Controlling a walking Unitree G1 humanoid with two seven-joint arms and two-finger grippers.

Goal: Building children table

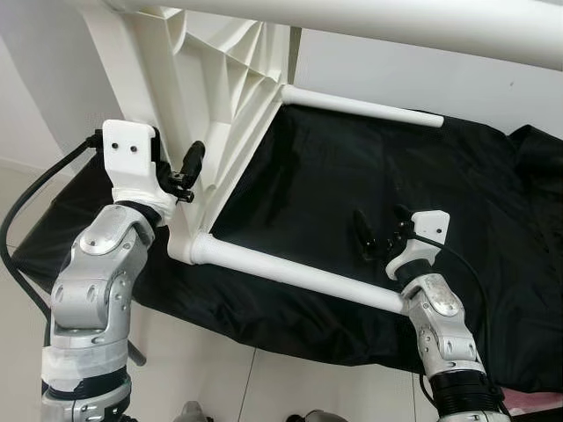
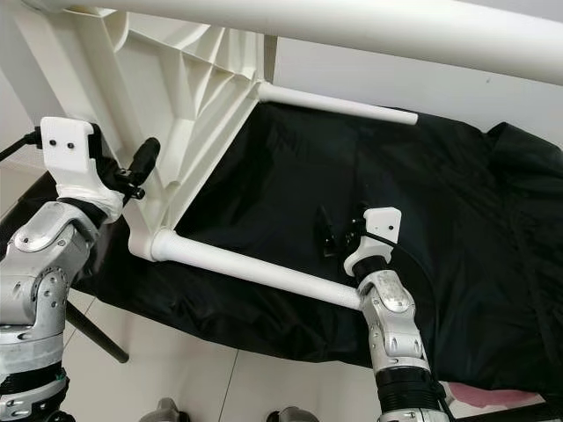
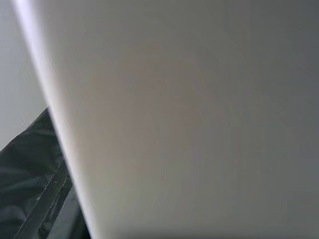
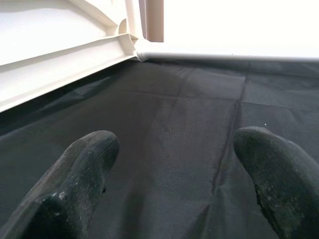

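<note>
The white table top (image 1: 220,97) is stood on its edge on the black cloth (image 1: 352,176) and could tip over if the left gripper (image 1: 186,172), pressed against its rim, slips; its fingers cannot be judged. The right gripper (image 1: 380,230) is held open beside the near leg (image 1: 299,272), not touching it.
</note>
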